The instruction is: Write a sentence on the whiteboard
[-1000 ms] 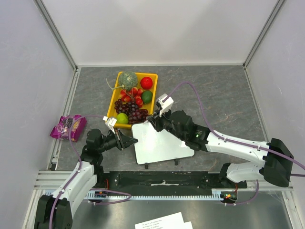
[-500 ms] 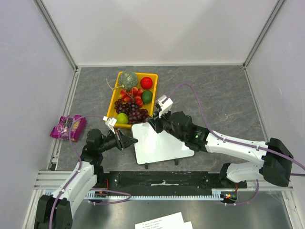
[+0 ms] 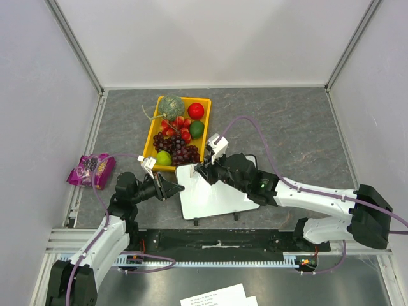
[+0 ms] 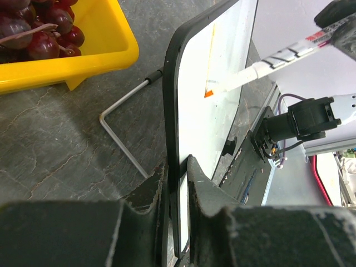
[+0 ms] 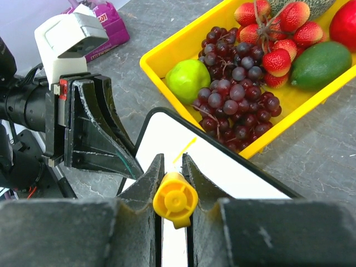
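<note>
Left jaws clamp the whiteboard (image 3: 204,197) edge; right jaws grip a marker (image 5: 175,199), tip on the board

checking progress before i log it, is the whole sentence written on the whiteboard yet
No, the whiteboard shows only one short orange stroke, beside the marker held in the right gripper.

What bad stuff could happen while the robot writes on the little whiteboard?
The left end effector pinches the whiteboard at just one edge, so a push from the marker could twist it. The right end effector holds the marker far from its tip, so the writing might wobble.
</note>
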{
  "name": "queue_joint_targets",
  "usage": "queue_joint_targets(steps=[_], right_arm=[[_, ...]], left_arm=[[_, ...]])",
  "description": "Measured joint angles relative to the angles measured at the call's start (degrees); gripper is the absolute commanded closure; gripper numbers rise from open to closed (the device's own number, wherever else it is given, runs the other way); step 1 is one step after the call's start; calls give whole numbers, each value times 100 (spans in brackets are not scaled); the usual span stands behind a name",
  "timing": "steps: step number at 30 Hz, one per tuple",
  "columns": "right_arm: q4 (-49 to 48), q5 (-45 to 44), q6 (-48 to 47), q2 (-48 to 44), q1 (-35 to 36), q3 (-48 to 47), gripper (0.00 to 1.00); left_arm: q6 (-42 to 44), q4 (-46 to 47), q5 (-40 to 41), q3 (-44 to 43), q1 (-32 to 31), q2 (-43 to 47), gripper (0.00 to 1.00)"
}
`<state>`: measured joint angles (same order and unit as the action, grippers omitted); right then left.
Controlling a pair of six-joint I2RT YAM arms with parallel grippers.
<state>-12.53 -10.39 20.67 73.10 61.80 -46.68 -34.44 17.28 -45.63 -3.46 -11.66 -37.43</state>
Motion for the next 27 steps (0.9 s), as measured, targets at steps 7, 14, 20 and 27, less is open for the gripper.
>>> queue_joint_targets(steps=[7, 14, 20, 27], right_arm=[[107, 17, 105, -98, 33, 42, 100], [133, -55, 236, -551, 33, 42, 100], [140, -466, 234, -649, 33, 26, 100], [136, -901, 271, -562, 28, 26, 100]], left_arm=[[0, 4, -4, 0, 0, 7, 98], [0, 2, -13, 0, 0, 26, 98], [0, 2, -15, 0, 0, 35, 98], [0, 2, -15, 0, 0, 35, 98]])
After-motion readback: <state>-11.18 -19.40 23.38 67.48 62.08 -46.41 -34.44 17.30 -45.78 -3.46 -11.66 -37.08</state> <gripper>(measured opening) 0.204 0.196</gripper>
